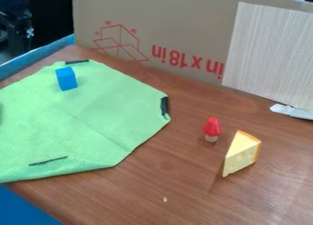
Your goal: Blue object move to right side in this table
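The blue block rests on the green cloth, close to the cloth's far edge and its dark strip at the upper left. This cloth lies over the left part of the brown wooden table. The block touches no other object on the cloth.
On the table's right half, a red-topped toy with a pale base stands beside a yellow cheese wedge. Cardboard and a pale wood-grain panel border the back. A whitish item lies at the right edge.
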`<state>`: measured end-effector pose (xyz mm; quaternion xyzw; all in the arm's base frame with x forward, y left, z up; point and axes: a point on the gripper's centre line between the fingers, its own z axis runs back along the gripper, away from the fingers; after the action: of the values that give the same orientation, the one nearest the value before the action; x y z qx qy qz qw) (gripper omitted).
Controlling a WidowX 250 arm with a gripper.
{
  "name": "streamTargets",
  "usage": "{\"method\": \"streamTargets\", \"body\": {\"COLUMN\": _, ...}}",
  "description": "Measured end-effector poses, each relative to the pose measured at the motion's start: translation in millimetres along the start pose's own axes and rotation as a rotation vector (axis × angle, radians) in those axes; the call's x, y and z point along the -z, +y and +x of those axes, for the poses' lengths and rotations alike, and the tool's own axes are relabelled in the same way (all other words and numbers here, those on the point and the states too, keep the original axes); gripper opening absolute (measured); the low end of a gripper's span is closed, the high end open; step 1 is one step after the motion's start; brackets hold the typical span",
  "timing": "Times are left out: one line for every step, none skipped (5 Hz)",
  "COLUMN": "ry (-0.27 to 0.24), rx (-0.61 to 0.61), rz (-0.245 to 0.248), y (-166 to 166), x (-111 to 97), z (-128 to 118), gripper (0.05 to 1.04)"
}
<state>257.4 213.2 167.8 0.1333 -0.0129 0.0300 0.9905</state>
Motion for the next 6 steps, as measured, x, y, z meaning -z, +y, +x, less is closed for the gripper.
{"method": "streamTargets", "body": {"ry": 0.029, "rx": 0.004, "rz": -0.018, "y": -3, "x": 11, "z": 1, "gripper": 1.001}}
{"method": "streamTargets", "body": {"ry": 0.068, "rx": -0.008, "rz": -0.04, "y": 2, "x": 36, "z": 20, "gripper": 1.0}}
{"method": "streamTargets", "body": {"ry": 0.064, "rx": 0.021, "rz": -0.049, "y": 8, "x": 42, "z": 33, "gripper": 1.001}}
{"method": "streamTargets", "body": {"ry": 0.011, "rx": 0.109, "rz": -0.072, "y": 9, "x": 55, "z": 46, "gripper": 1.0}}
{"method": "streamTargets", "body": {"ry": -0.079, "rx": 0.199, "rz": -0.096, "y": 15, "x": 65, "z": 48, "gripper": 1.0}}
{"method": "streamTargets", "body": {"ry": -0.172, "rx": 0.281, "rz": -0.129, "y": 17, "x": 67, "z": 53, "gripper": 1.001}}
